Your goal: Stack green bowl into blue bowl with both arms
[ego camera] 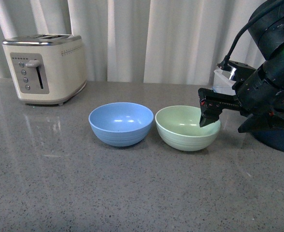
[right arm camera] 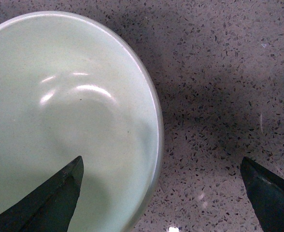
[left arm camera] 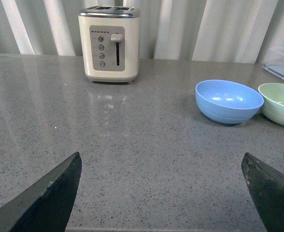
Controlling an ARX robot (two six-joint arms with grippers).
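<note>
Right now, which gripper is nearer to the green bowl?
Right. The right gripper is open astride the green bowl's rim, one finger over its inside, one outside. The left gripper is open far off, past the blue bowl.

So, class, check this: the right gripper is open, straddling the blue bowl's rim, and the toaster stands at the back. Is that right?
Not quite. The right gripper is open and straddling a rim, but it is the green bowl's, not the blue bowl's; the right wrist view shows it. The toaster does stand at the back.
</note>
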